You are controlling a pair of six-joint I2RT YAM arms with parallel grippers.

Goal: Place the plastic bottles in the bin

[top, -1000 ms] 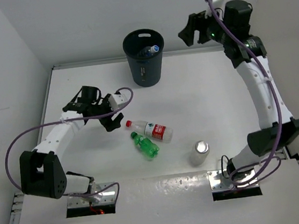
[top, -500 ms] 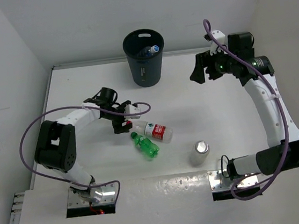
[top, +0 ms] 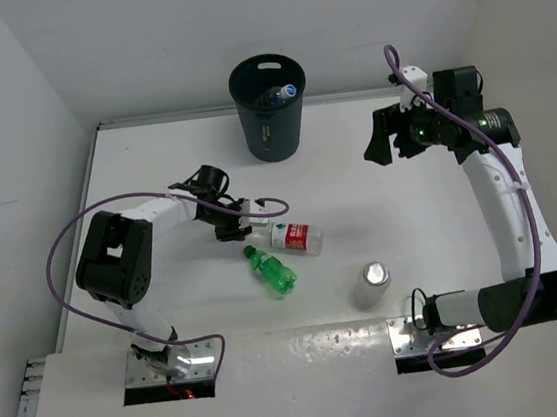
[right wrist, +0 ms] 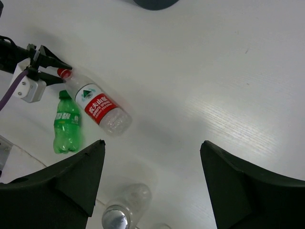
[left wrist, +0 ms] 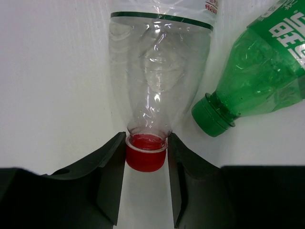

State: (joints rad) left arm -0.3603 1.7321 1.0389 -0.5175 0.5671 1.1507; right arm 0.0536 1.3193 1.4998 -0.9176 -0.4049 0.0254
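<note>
A clear bottle with a red cap and red-white label (top: 293, 238) (left wrist: 159, 71) (right wrist: 97, 106) lies on the white table. My left gripper (top: 242, 230) (left wrist: 146, 139) is shut on its red cap, one finger on each side of the neck. The green bottle (top: 272, 271) (left wrist: 257, 81) (right wrist: 66, 126) lies just beside it, untouched. A pale silvery-topped bottle (top: 372, 284) (right wrist: 121, 210) stands upright near the front. My right gripper (top: 383, 137) (right wrist: 151, 148) hangs open and empty high over the right side of the table. The dark grey bin (top: 269, 109) stands at the back with a blue-capped bottle (top: 282, 93) inside.
White walls close in the table on the left, back and right. The left arm's purple cable (top: 258, 207) loops over the table beside the wrist. The bin's base (right wrist: 152, 3) just shows at the top edge of the right wrist view.
My left gripper slid right to the red cap and closed on it, and the bottle turned slightly. The right arm came down and toward the front from beside the bin.
</note>
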